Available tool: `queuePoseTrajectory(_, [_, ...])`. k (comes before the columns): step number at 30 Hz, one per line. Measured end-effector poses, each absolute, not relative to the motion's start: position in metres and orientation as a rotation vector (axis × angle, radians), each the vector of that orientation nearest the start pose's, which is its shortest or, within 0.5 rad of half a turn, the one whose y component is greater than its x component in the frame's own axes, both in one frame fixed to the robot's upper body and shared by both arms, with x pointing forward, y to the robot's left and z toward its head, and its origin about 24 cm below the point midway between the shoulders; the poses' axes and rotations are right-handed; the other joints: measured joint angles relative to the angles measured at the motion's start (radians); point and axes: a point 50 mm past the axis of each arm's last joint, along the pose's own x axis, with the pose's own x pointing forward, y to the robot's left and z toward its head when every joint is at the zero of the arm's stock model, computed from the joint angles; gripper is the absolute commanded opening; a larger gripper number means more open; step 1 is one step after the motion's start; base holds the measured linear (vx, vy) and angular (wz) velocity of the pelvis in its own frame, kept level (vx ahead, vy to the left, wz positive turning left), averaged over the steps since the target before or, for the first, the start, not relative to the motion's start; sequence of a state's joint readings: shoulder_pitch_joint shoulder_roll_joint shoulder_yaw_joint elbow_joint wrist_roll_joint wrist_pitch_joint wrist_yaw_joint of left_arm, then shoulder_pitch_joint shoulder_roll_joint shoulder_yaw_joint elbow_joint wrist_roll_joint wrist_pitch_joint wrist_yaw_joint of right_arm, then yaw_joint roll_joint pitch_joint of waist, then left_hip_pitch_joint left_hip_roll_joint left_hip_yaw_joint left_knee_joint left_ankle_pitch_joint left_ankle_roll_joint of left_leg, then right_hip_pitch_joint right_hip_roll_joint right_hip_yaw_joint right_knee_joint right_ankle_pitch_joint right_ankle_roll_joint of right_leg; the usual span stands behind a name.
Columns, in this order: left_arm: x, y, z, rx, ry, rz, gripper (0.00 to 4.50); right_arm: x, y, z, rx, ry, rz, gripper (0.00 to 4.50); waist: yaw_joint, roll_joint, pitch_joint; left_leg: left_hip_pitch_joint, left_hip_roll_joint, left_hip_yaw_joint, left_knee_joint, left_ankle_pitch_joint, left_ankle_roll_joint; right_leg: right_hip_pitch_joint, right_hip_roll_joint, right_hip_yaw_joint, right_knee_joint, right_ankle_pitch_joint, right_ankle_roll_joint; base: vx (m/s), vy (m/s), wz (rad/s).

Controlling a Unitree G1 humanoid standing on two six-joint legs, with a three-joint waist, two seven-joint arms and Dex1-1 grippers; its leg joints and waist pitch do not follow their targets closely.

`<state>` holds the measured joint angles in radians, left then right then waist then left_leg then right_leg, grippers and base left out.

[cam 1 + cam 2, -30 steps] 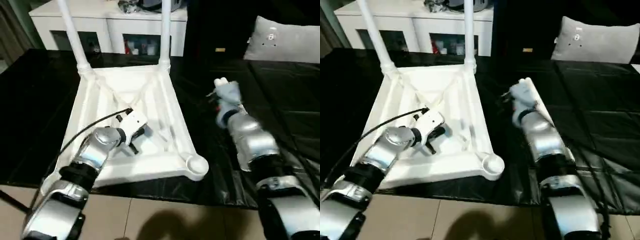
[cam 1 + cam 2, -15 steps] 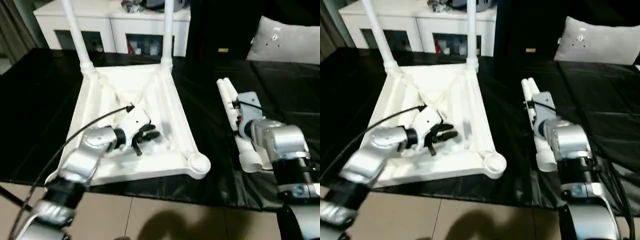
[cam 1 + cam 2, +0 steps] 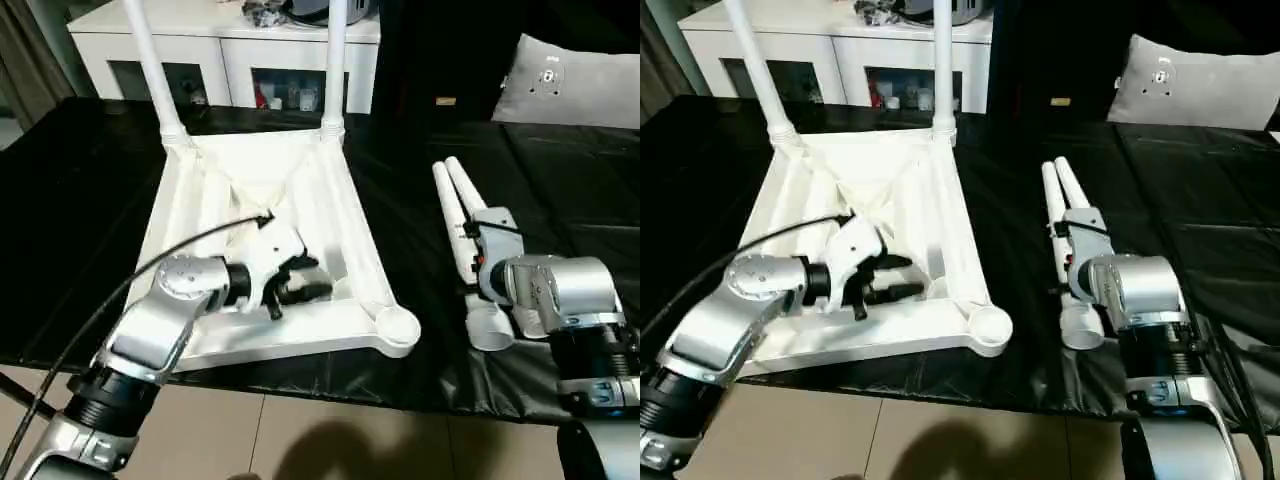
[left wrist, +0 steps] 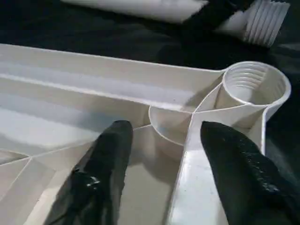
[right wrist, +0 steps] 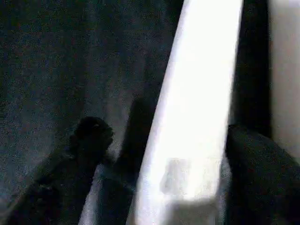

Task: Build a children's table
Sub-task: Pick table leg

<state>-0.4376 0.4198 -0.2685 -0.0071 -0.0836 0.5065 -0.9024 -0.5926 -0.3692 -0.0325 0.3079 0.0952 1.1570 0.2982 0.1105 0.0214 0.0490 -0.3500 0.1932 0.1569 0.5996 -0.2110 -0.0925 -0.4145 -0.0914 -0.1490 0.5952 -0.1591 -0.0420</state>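
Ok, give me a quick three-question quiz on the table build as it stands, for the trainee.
1. How many legs stand upright in the tabletop?
2. True or false: the left gripper is shut on a leg.
3. The loose legs lie: A) to the robot's right of the tabletop, B) to its left, C) inside it.
Key: 1. two; 2. false, it is open over the tabletop's underside; 3. A.

no legible text or labels
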Motion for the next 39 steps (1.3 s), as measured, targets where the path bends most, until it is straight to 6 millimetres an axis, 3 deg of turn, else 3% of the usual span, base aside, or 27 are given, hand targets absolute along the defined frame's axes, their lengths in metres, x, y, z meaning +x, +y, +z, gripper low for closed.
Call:
queuePoseTrajectory(17, [0.292, 0.118, 0.098, 0.367, 0.334, -1.085, 4.42, 0.320, -0.206, 0.064, -0.042, 0.895, 0.170, 2.46, 0.000, 0.000, 0.000, 0.001, 0.000, 0.000, 0.000, 0.000, 0.000, 0.001, 0.000, 0.000, 0.000, 0.000, 0.000, 0.000, 0.000, 0.00])
queuePoseTrajectory(25, [0.293, 0.114, 0.098, 0.359, 0.313, -1.061, 4.50, 0.320, -0.203, 0.062, 0.030, 0.888, 0.195, 1.94, 0.001, -0.003, -0.001, 0.001, 0.000, 0.000, 0.000, 0.000, 0.000, 0.001, 0.000, 0.000, 0.000, 0.000, 0.000, 0.000, 0.000, 0.00])
queuePoseTrajectory(30, [0.303, 0.109, 0.106, 0.316, 0.238, -1.002, 4.50, 0.323, -0.197, 0.064, 0.157, 0.826, 0.211, 1.85, 0.002, -0.002, -0.001, 0.000, 0.000, -0.001, 0.001, 0.001, 0.000, 0.001, 0.000, -0.001, 0.000, 0.001, 0.000, 0.000, 0.000, 0.00])
queuePoseTrajectory(35, [0.318, 0.097, 0.124, 0.212, 0.136, -0.930, 4.50, 0.333, -0.188, 0.083, 0.359, 0.619, 0.275, 1.84, 0.003, -0.001, -0.001, -0.001, 0.000, -0.001, 0.001, 0.001, 0.000, 0.000, 0.000, -0.001, 0.000, 0.001, 0.000, 0.000, 0.000, 0.00])
queuePoseTrajectory(39, [0.333, 0.081, 0.147, 0.025, 0.040, -0.858, 4.50, 0.339, -0.185, 0.122, 0.601, 0.336, 0.450, 1.84, 0.009, -0.002, -0.001, -0.003, 0.000, -0.001, 0.001, 0.004, 0.006, -0.001, 0.000, -0.001, -0.001, 0.001, 0.000, 0.000, 0.000, 0.00])
